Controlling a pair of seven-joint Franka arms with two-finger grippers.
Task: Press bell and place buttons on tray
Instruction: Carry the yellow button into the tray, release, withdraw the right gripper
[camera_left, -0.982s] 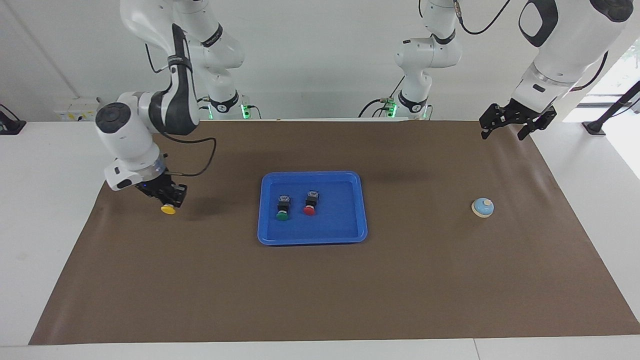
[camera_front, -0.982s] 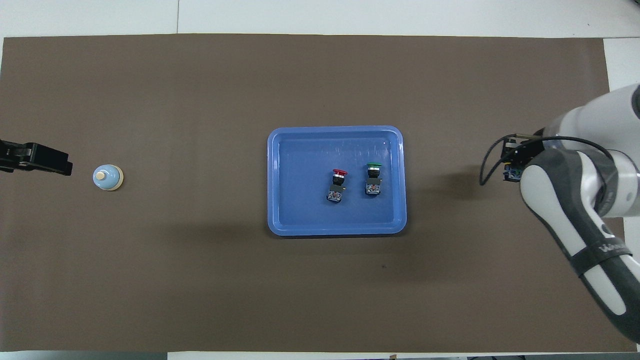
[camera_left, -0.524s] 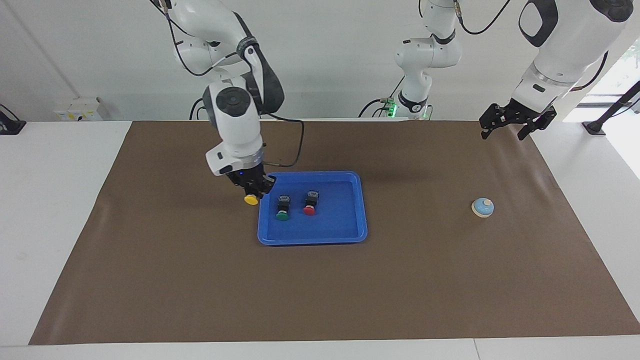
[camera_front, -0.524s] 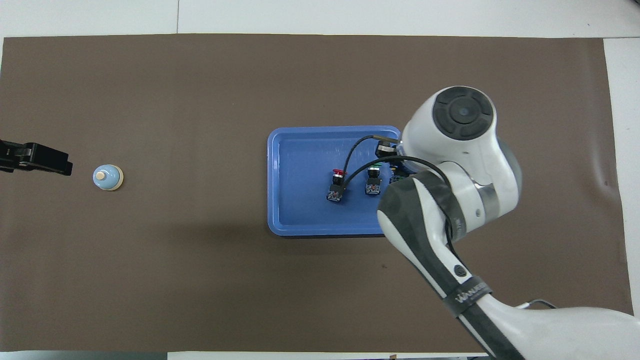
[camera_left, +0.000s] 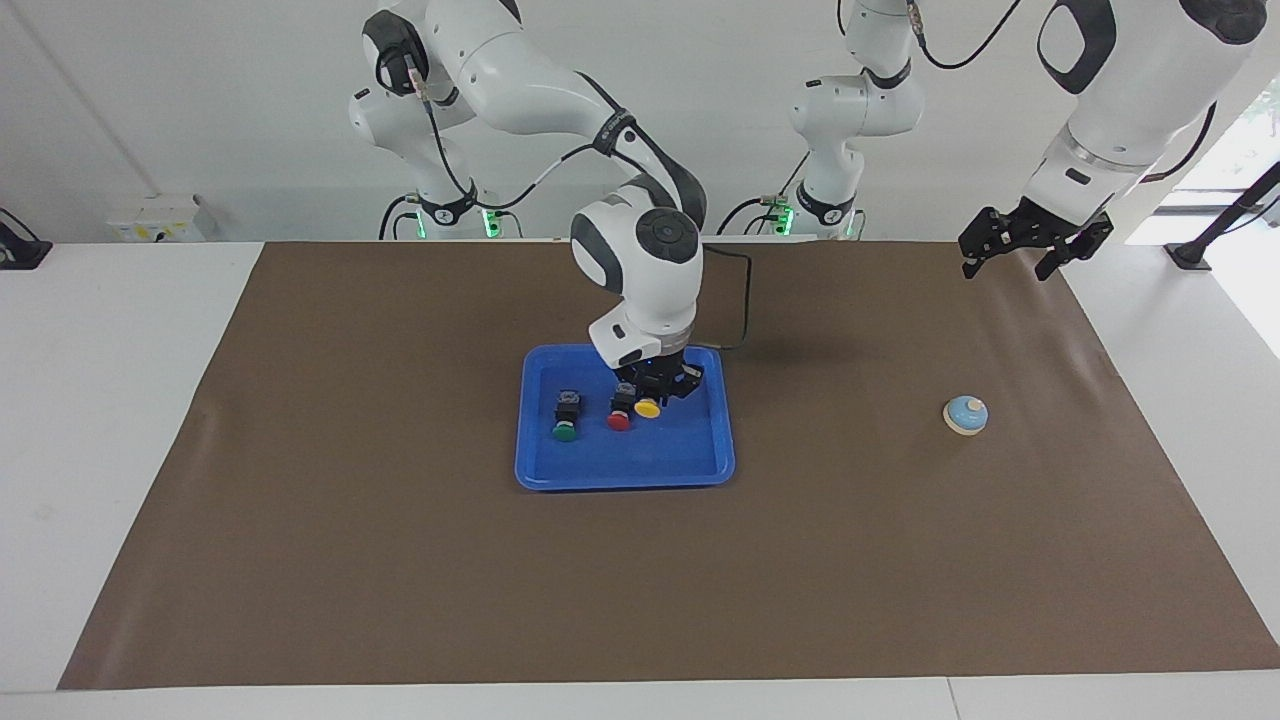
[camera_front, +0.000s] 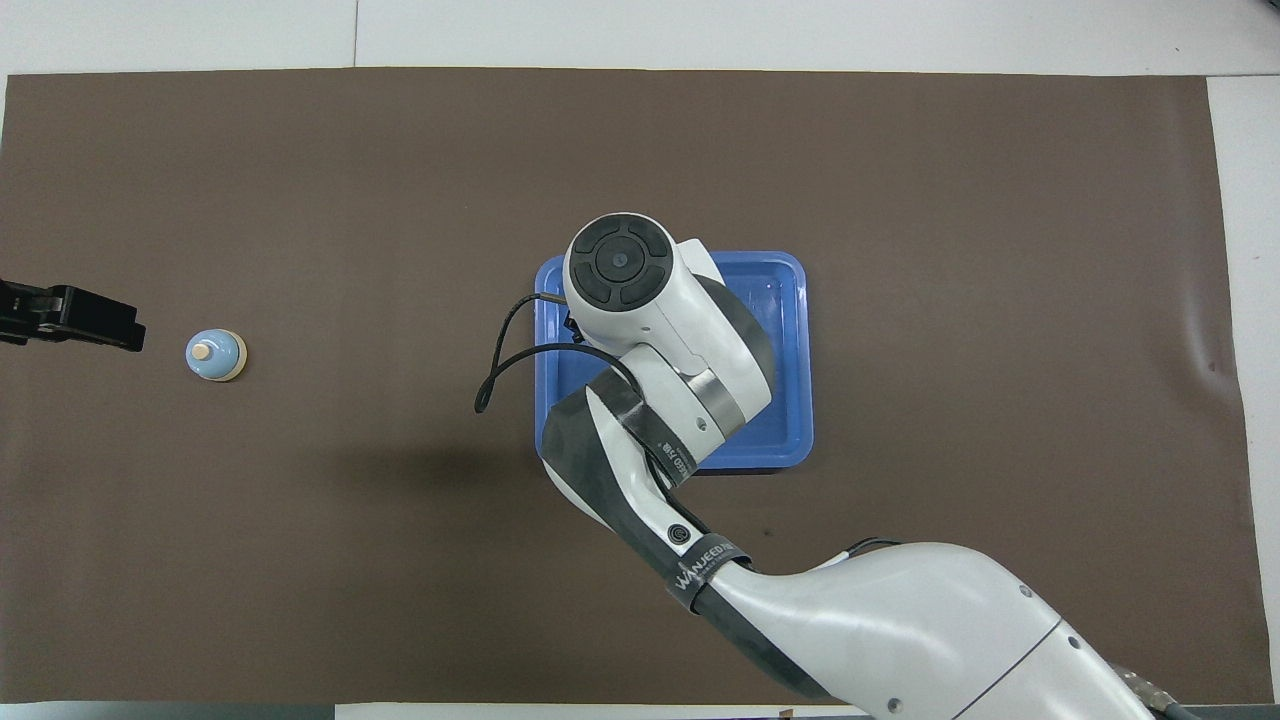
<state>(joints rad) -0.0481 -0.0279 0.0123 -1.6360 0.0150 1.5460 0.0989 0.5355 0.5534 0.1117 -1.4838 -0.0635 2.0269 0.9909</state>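
Observation:
The blue tray (camera_left: 625, 478) lies mid-table; it also shows in the overhead view (camera_front: 790, 350). The green button (camera_left: 566, 416) and the red button (camera_left: 620, 410) lie in it. My right gripper (camera_left: 660, 386) is over the tray, shut on the yellow button (camera_left: 648, 407), held low beside the red one toward the left arm's end. I cannot tell if it touches the tray floor. In the overhead view the right arm hides all three buttons. The bell (camera_left: 966, 414) stands toward the left arm's end (camera_front: 215, 355). My left gripper (camera_left: 1035, 245) (camera_front: 70, 315) waits open, raised near the bell.
A brown mat (camera_left: 400, 550) covers most of the white table. The right arm's wrist and cable hang over the tray's half nearer to the robots.
My right arm has carried the yellow button from the right arm's end of the mat, past the tray's rim, to over the tray beside the red button. The left arm has not moved.

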